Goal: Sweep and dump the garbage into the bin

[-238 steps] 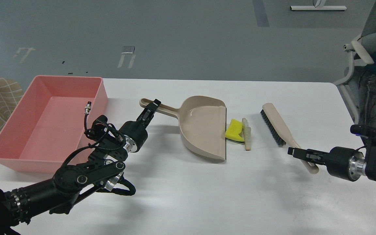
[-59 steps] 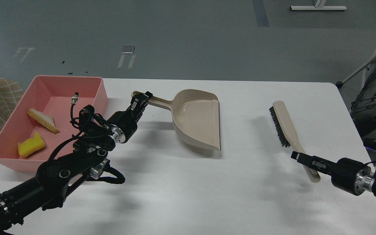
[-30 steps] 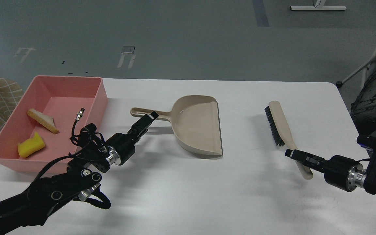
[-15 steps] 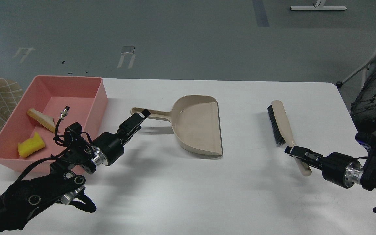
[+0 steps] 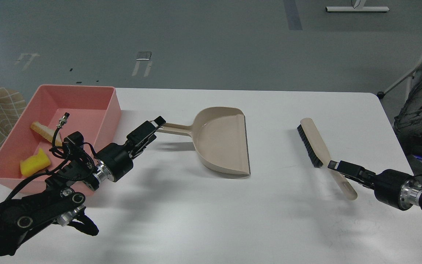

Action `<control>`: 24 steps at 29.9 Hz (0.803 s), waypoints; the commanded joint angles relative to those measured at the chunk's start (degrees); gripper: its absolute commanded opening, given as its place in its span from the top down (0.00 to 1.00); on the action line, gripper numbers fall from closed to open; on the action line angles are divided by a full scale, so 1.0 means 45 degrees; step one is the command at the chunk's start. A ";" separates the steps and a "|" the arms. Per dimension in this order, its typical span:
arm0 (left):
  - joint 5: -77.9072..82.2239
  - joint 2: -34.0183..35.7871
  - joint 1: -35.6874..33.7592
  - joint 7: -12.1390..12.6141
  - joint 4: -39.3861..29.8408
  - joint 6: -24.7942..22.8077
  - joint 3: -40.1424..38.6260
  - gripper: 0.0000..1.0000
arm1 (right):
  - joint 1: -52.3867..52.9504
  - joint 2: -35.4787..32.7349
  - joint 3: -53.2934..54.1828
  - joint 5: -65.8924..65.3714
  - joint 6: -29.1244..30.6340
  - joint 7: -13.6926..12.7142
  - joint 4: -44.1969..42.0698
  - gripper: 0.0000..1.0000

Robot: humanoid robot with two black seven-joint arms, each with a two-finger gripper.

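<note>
Both garbage pieces (image 5: 35, 163) are seen in the bin (image 5: 105, 110) at nine o'clock; the emptied dustpan (image 5: 224, 143) lies flat on the table, released it seems by the left gripper (image 5: 158, 121); the brush (image 5: 315, 146) at three o'clock lies on the table too, let go by the right gripper (image 5: 337, 166).

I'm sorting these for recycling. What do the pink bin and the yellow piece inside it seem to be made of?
The bin looks like smooth moulded plastic: even pink colour, thin plain walls, rounded corners. The yellow piece looks like soft foam sponge, matte and irregularly cut, though that is only its look.
</note>
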 commanded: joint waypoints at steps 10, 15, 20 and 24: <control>-0.3207 0.2057 -0.0197 0.0223 -0.1420 -0.4272 -0.5014 0.03 | 0.0859 -0.1882 0.5268 0.0992 0.1729 0.1078 -0.0430 0.00; -0.3483 0.1183 -0.1948 0.0555 0.0546 -0.4488 -0.6424 0.03 | 0.0995 0.0024 0.8253 0.1637 0.1728 0.1197 -0.2513 0.00; -0.3483 -0.0478 -0.4292 0.0536 0.3747 -0.5051 -0.6385 0.03 | 0.2727 0.2643 0.9919 0.1637 0.1943 0.1216 -0.5736 0.00; -0.3502 -0.1905 -0.5780 0.0516 0.5997 -0.5854 -0.6366 0.03 | 0.4099 0.3937 0.9940 0.1637 0.2139 0.1391 -0.7226 0.00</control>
